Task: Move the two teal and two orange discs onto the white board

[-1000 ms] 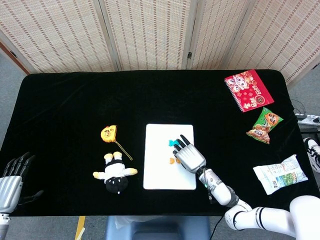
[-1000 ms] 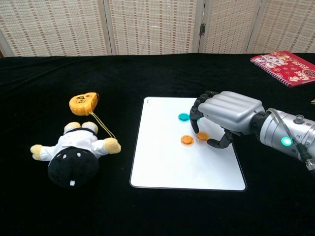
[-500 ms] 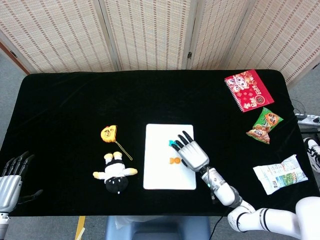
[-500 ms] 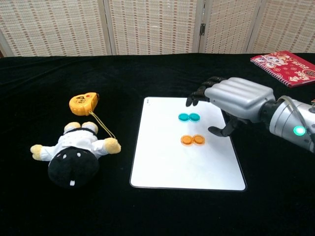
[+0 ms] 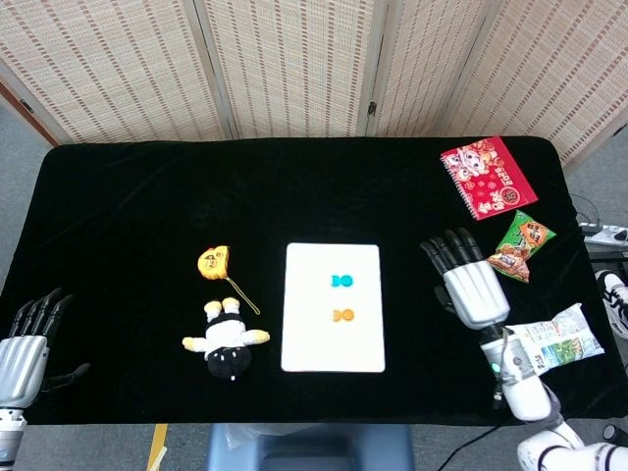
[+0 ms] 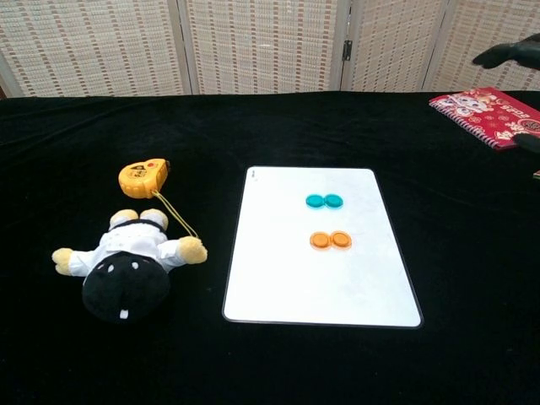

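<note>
Two teal discs (image 5: 341, 282) (image 6: 324, 202) lie side by side on the white board (image 5: 309, 339) (image 6: 278, 287). Just nearer me on the same board, two orange discs (image 5: 341, 315) (image 6: 330, 240) touch each other. My right hand (image 5: 466, 280) (image 6: 510, 56) hovers open over the black cloth to the right of the board, fingers spread and holding nothing. At the table's near left corner my left hand (image 5: 27, 334) is open, fingers apart; the chest view does not show it.
A plush toy (image 5: 226, 343) (image 6: 126, 257) and a yellow tape measure (image 5: 213, 261) (image 6: 143, 177) lie left of the board. At the right are a red booklet (image 5: 488, 177) (image 6: 494, 103), a green snack bag (image 5: 520, 245) and a white packet (image 5: 549, 340).
My right hand has lifted off the board and swung away to the right, uncovering both pairs of discs. The discs stay put on the board. The left hand has barely moved.
</note>
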